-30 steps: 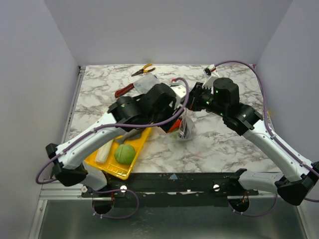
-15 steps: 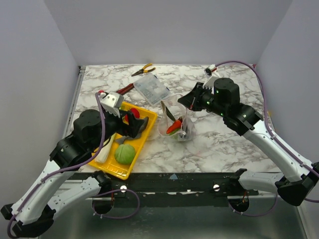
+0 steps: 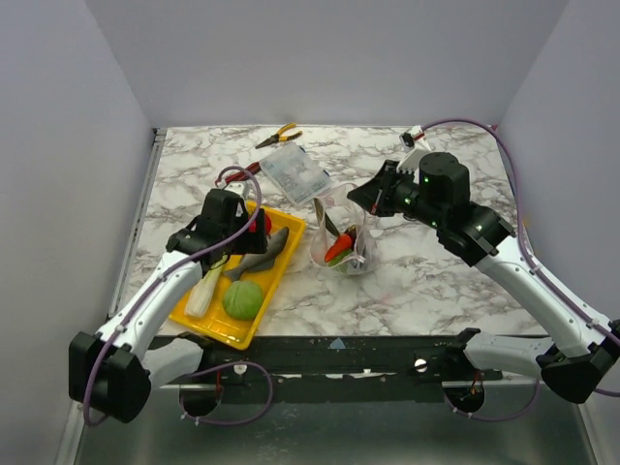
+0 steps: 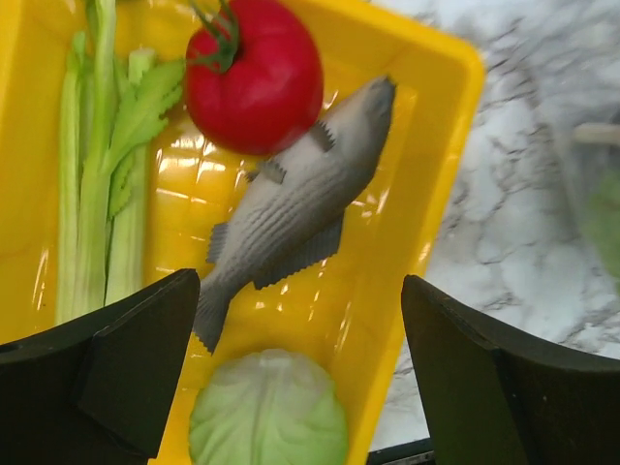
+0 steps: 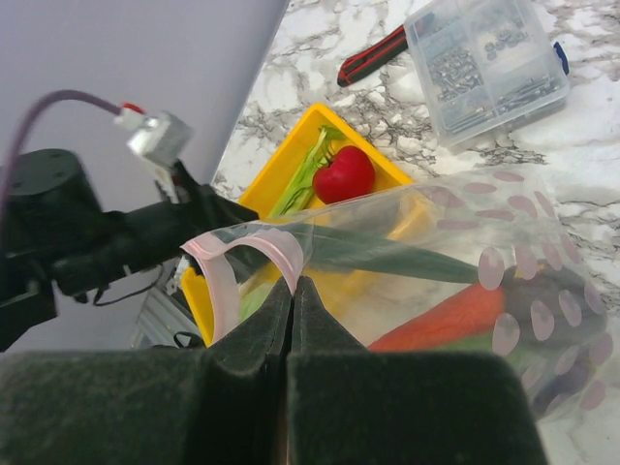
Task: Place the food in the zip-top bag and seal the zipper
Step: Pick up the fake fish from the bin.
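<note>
From above, the tray [image 3: 221, 329] holds tomato [image 3: 262, 222], fish [image 3: 262, 254], cabbage [image 3: 243, 298] and greens [image 3: 205, 291]; the bag [image 3: 356, 260] beside it holds a carrot [image 3: 337, 249]. Left wrist: the left gripper [image 4: 300, 339] gapes wide, empty, above the fish. Right wrist: the right gripper [image 5: 291, 295] is pinched on the zipper [image 5: 254, 242] — bag mouth upward.

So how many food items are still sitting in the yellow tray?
4: a tomato at the far end, a fish in the middle, a cabbage nearest, a green stalk along the left side. The left gripper may hide more.
</note>
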